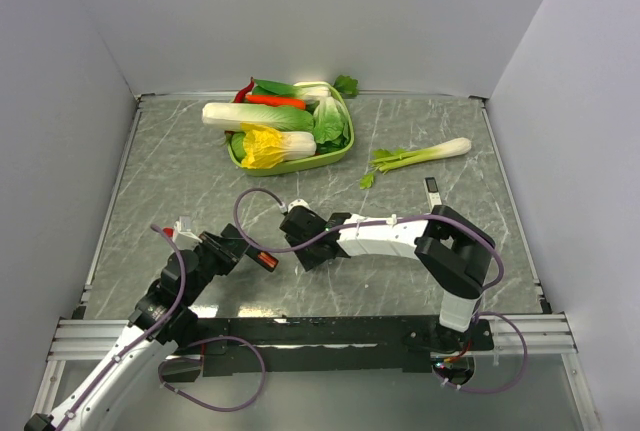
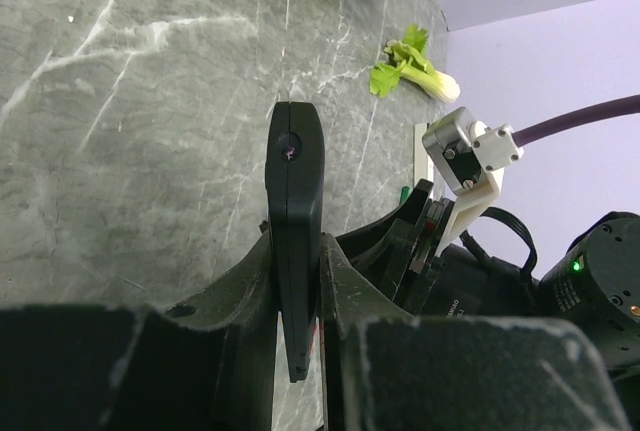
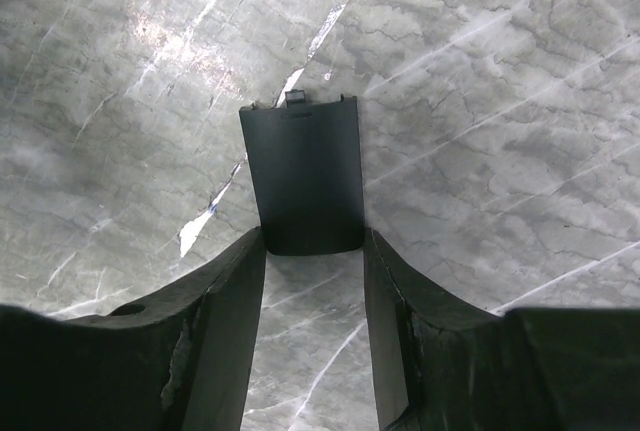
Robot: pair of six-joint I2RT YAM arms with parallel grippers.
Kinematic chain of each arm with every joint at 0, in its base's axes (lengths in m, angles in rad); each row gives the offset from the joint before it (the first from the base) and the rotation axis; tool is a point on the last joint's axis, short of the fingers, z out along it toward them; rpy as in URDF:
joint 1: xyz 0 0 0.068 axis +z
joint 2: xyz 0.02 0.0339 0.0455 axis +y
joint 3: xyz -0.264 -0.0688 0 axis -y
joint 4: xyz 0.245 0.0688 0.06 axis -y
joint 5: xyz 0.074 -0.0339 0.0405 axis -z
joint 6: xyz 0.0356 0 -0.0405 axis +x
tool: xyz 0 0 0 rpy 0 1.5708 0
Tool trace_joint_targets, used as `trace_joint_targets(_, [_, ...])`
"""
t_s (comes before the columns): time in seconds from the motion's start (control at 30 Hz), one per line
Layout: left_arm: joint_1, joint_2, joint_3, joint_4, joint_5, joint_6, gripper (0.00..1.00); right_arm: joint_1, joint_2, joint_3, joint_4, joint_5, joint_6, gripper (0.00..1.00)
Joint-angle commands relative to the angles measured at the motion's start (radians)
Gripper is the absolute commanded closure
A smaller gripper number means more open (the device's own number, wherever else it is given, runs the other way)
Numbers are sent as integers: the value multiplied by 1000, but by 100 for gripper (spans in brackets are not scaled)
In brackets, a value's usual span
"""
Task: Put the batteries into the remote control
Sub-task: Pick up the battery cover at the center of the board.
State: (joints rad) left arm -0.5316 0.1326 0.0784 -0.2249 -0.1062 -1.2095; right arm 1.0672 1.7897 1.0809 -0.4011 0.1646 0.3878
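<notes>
Presently, your left tool (image 2: 298, 291) is clenched on the remote control (image 2: 296, 181), which it holds edge-on, flat faces against the fingers, clear of the table (image 1: 180, 171). In the top view a red-orange battery (image 1: 267, 261) shows on the remote's exposed face; it is too small to confirm how it is seated.

Behind, at the far side of the table, note a green tray (image 1: 325, 159) heaped with vegetables.

Your right tool (image 3: 313, 241) is low over the table, just right of the remote. A black battery cover (image 3: 303, 176) lies flat with its near end between the fingers (image 3: 235, 281), which stand against its two long edges. I cannot tell whether they actually clamp it.

Further right, a leafy stalk (image 1: 420, 155) lies alone, and a slim white device (image 1: 433, 191) rests near it.
</notes>
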Motion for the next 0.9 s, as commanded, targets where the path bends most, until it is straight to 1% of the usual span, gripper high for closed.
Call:
trace_joint_targets(0.0, [-2,-8,-17,64,22,-15,99,2,-6,-19,21,10,-16,68])
trace_joint_targets(0.13, [-2,-4,-40,99,37,-27,99,2,-64,-51,31,24,-33,74])
trace_joint_targets(0.2, [-2,-4,-51,127,49,-39,99,4,-87,-64,39,24,-44,80])
trace_joint_targets(0.27, [-2,-7,-66,159,65,-45,99,4,-128,-84,51,23,-49,83])
trace_joint_targets(0.3, [-2,-11,-72,168,68,-54,99,4,-144,-90,51,23,-52,86])
trace_joint_targets(0.37, [-2,-17,-77,182,72,-65,99,2,-191,-104,47,23,-56,88])
trace_joint_targets(0.4, [-2,-25,-101,197,79,-76,99,2,-210,-107,47,23,-64,90])
trace_joint_targets(0.6, [-2,-54,-149,265,97,-117,99,4,-348,-113,9,21,-113,93])
trace_joint_targets(0.77, [-2,-51,-161,309,115,-117,99,10,-455,-79,-27,3,-158,92])
trace_joint_targets(0.87, [-2,-51,-161,332,120,-113,99,28,-504,-52,-41,-34,-185,92])
